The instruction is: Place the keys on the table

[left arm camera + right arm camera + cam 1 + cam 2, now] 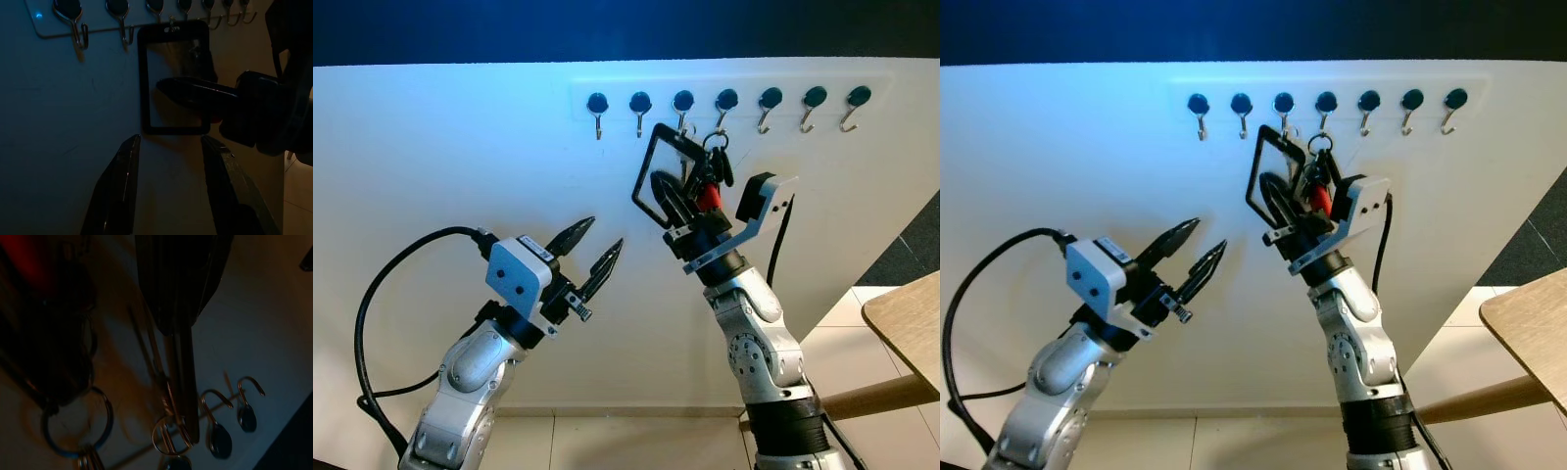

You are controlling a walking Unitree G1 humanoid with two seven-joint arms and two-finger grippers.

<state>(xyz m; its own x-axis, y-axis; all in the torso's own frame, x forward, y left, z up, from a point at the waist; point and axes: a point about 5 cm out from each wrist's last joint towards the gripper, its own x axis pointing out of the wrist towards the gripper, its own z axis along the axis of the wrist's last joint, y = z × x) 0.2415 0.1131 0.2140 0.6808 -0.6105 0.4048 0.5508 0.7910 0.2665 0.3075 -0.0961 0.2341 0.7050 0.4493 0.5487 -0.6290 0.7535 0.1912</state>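
So from where I'm driving this, the big thing in front of me is the white wall panel [460, 196] with a row of hooks [727, 101] along the top, and off at the lower right edge there's the corner of the wooden table [911, 323], well apart from the hooks and lower down. My right gripper [690, 201] is raised up at the hooks and it's clearly the arm doing the job; the left gripper [592, 253] just hovers lower and off to the left, fingers spread with nothing between them. The keys [717, 166] hang from one of the middle hooks on a ring, with a red fob [708, 198] and a black-framed badge holder [661, 171] dangling beside them. The bunch's long axis runs straight down the wall, and the right gripper comes up at it from below, so the fingers sit right along the hanging bunch. Honestly I can't tell if the fingers are clamped on the fob or just around it, the wrist view's too dark. My read: the ring [168, 433] has to go up and off the hook tip before anything swings right toward the table.
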